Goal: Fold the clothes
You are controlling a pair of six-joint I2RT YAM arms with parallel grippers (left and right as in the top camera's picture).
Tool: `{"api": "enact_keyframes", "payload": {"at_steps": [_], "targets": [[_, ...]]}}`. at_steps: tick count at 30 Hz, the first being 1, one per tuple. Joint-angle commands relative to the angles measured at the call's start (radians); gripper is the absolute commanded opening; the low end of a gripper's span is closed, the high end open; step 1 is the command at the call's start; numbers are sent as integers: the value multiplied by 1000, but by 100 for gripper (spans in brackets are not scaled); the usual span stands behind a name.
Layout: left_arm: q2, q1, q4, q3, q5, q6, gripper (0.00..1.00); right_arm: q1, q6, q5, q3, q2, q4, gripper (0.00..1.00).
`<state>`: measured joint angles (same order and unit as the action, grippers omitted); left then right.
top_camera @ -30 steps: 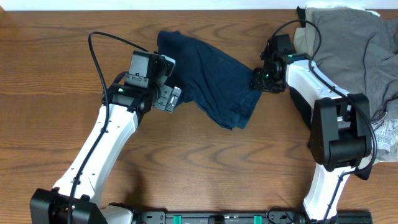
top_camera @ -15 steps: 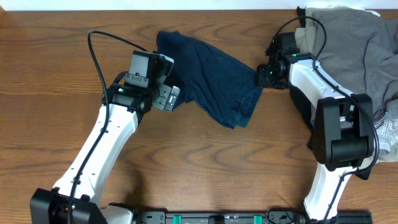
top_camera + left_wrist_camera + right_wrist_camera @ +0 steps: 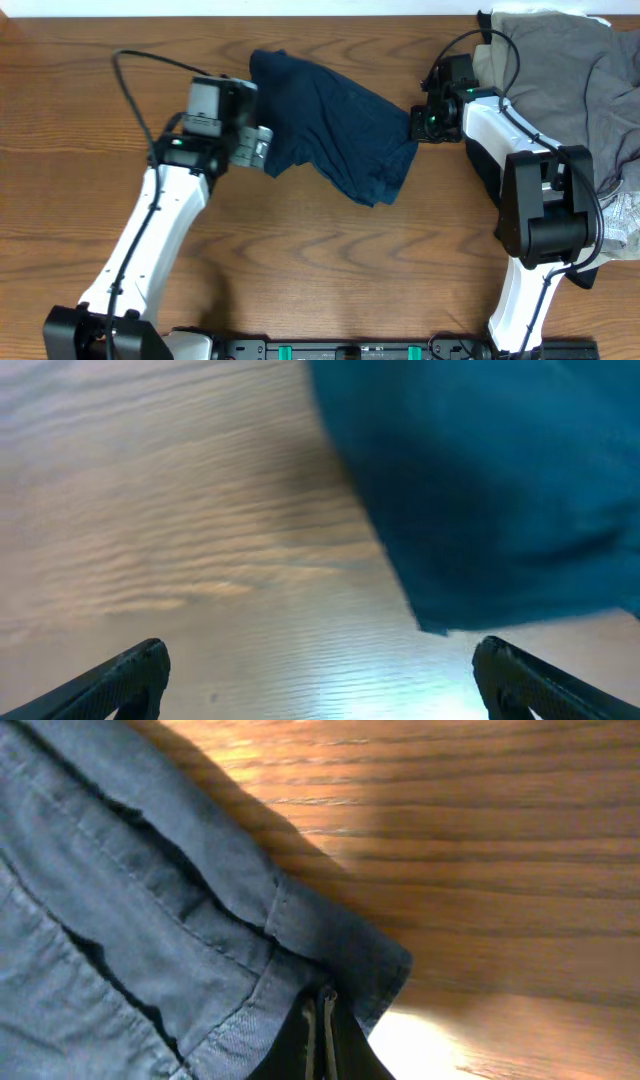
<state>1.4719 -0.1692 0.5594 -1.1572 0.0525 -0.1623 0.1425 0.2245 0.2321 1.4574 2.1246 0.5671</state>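
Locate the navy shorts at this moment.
Overhead, the shorts lie top centre on the table, between the open left gripper and the right gripper, shut on their right hem.

A brown wooden table (image 3: 330, 260), its grain running left to right, fills the overhead view. A narrow white strip (image 3: 200, 7) borders its far edge. Along the near edge runs a black rail (image 3: 400, 350) carrying small green fittings (image 3: 284, 352). Both wrist views show the same wood, streaked with glare and shadow.
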Motion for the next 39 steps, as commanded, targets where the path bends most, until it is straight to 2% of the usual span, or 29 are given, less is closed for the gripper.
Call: {"api": "enact_keyframes", "payload": {"at_steps": [1, 5, 9, 14, 17, 21, 25, 31, 32, 34, 36, 39], "targets": [[-53, 94, -9, -48, 28, 116, 98, 2, -63, 119, 29, -67, 1, 1], [-105, 220, -27, -79, 27, 185, 98, 37, -116, 243, 58, -183, 5, 1], [-149, 308, -54, -79, 27, 218, 98, 129, -137, 274, 82, -322, 12, 1], [-169, 361, -57, -79, 27, 221, 98, 346, -163, 266, 87, -450, 8, 1], [-168, 377, -57, -79, 27, 224, 98, 499, -163, 264, 87, -462, 10, 1], [-168, 414, -56, -79, 27, 231, 98, 657, -151, 152, 87, -454, 64, 1], [-168, 444, -52, -79, 25, 275, 98, 703, -150, 117, 87, -454, 82, 1], [-168, 446, -53, -79, 11, 276, 98, 704, -200, 196, 87, -455, 103, 1], [-168, 446, -54, -79, 11, 276, 98, 704, -238, 221, 87, -455, 117, 4], [-168, 446, -59, -79, 11, 276, 98, 704, -299, 242, 87, -457, 156, 21], [-168, 446, -64, -79, 11, 276, 98, 695, -319, 205, 87, -463, 214, 43], [-168, 446, -66, -79, 11, 276, 98, 656, -250, 120, 87, -475, 263, 49]]}}
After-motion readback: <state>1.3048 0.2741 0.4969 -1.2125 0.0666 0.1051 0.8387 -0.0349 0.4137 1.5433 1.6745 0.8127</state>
